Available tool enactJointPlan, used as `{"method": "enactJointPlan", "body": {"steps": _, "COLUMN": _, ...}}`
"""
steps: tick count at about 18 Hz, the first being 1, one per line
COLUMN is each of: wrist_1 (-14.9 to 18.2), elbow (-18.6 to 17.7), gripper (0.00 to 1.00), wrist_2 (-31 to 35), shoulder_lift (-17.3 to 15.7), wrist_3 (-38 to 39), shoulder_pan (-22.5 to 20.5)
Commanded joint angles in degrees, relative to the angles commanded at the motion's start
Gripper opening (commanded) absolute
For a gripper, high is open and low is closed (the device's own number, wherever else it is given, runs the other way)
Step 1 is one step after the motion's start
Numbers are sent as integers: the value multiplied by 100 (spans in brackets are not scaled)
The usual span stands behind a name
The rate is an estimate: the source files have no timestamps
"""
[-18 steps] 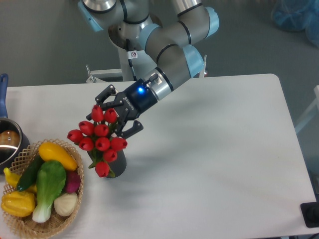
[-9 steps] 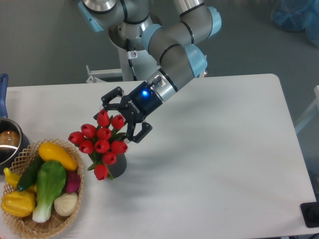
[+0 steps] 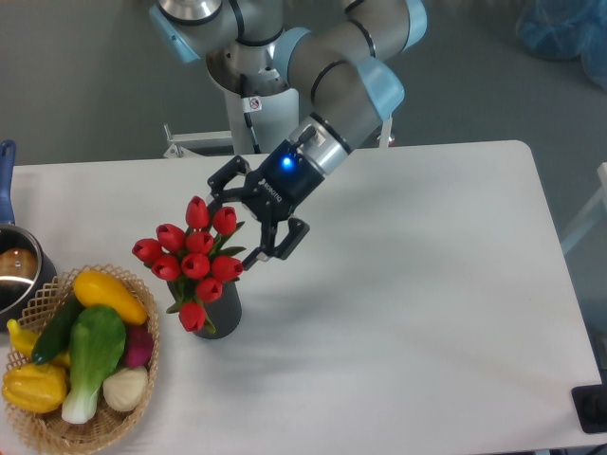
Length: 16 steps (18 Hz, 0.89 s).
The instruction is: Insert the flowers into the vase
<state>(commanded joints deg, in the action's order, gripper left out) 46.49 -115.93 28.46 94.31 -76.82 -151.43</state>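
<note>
The bunch of red tulips with green leaves is standing in the dark grey-black cylindrical vase, heads fanned out above the mouth and one bloom drooping low over the vase's left front. The vase sits upright on the white table, left of centre. Just up and to the right, the black two-finger gripper hangs beside the topmost blooms with its fingers spread wide and nothing between them; the lower finger ends near the right-hand tulip head, though whether it touches is hard to call from this angle. A blue light glows on the gripper's wrist, and the grey arm with pale blue joint caps slants away toward the top.

Over on the left, the round woven wicker basket crowds close to the vase, and the leftmost tulips lean out over its rim. Inside: a yellow squash, a green leafy vegetable with a white stem, a red-purple vegetable, a pale bulb, a yellow pepper and a dark green cucumber. Behind it, at the left edge, a metal pot with a blue handle.

A small white label shows on the arm's base column, print too small to read.
</note>
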Motion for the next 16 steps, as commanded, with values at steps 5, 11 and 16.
{"method": "enactJointPlan", "body": {"steps": 5, "wrist_1": 9, "elbow": 500, "gripper": 100, "wrist_2": 1677, "shoulder_lift": -212, "wrist_3": 131, "shoulder_pan": 35}}
{"method": "enactJointPlan", "body": {"steps": 11, "wrist_1": 17, "elbow": 1142, "gripper": 100, "wrist_2": 3478, "shoulder_lift": 43, "wrist_3": 387, "shoulder_pan": 53}}
{"method": "enactJointPlan", "body": {"steps": 16, "wrist_1": 44, "elbow": 1178, "gripper": 100, "wrist_2": 4245, "shoulder_lift": 219, "wrist_3": 290, "shoulder_pan": 70}}
